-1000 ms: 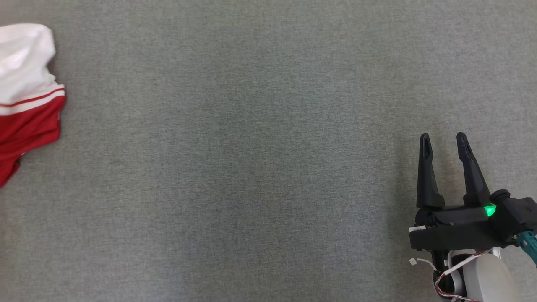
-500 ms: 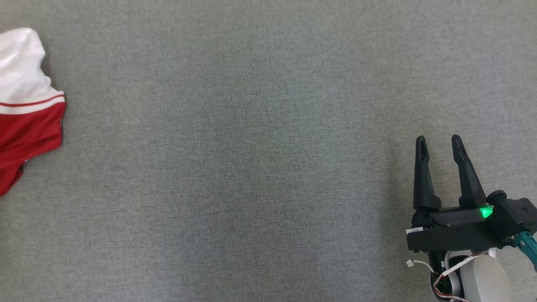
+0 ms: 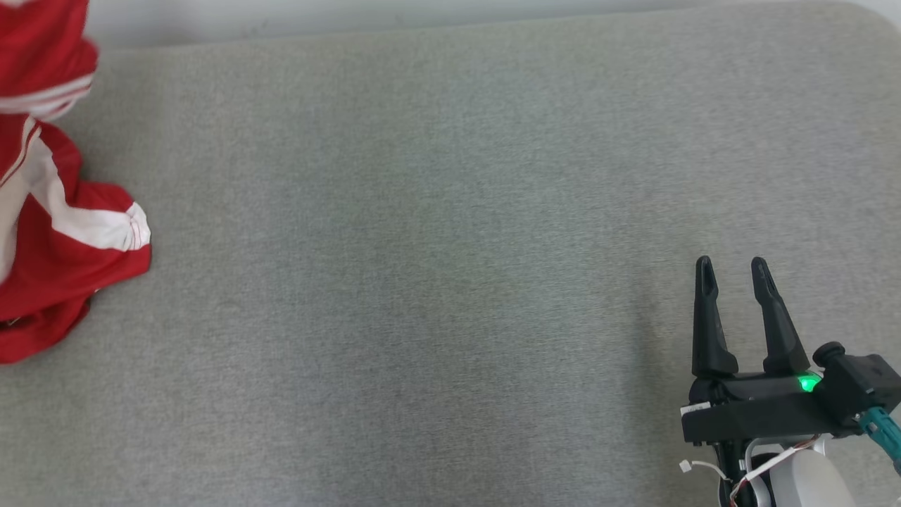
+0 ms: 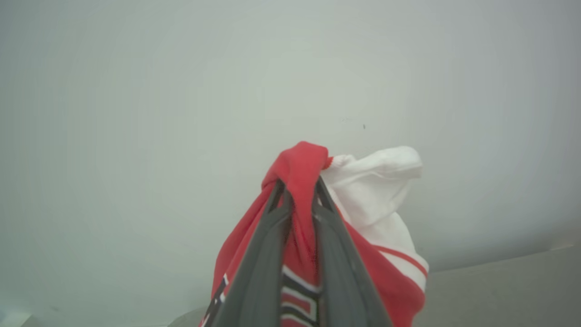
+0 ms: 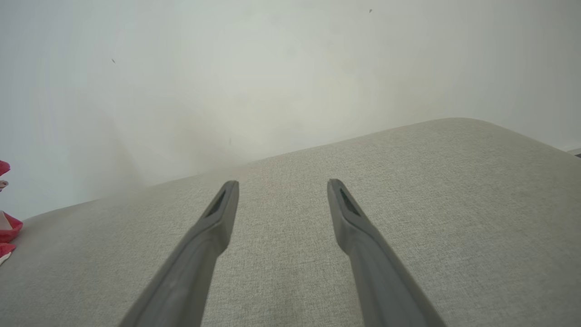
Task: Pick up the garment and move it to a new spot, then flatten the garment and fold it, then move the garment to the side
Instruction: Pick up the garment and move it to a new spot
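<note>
Where it hangs at the left edge, garment (image 3: 63,260): red with white bands and a white panel, bunched, cut off by the top and left of the head view.
garment grip point: a red fold pokes out past the fingertips in the left wrist view (image 4: 297,165), with the white panel spilling to its right.
garment low end: red folds spread at the left side of the tabletop (image 3: 422,246); cannot tell if resting on it or just over it.
garment print: dark and white stripes between the fingers, low in the left wrist view.
left pincer (image 4: 299,184): jaws nearly together, clamped on that red fold, held up against the wall (image 4: 136,113).
right pincer (image 3: 731,266): near right, jaws wide apart, nothing between them, fingers pointing to the far side.
right pincer vs garment: well apart, bare tabletop between.
right wrist view: spread pincer (image 5: 282,185) over grey fabric (image 5: 454,181), a red scrap of garment (image 5: 7,227) at the left edge.
green light (image 3: 806,384): lit on the right pincer's base.
forearm (image 3: 809,479): pale, with loose wires, at the bottom edge.
tabletop: grey woven cover, rounded far right corner.
wall (image 3: 352,14): pale, plain, behind the far edge.
</note>
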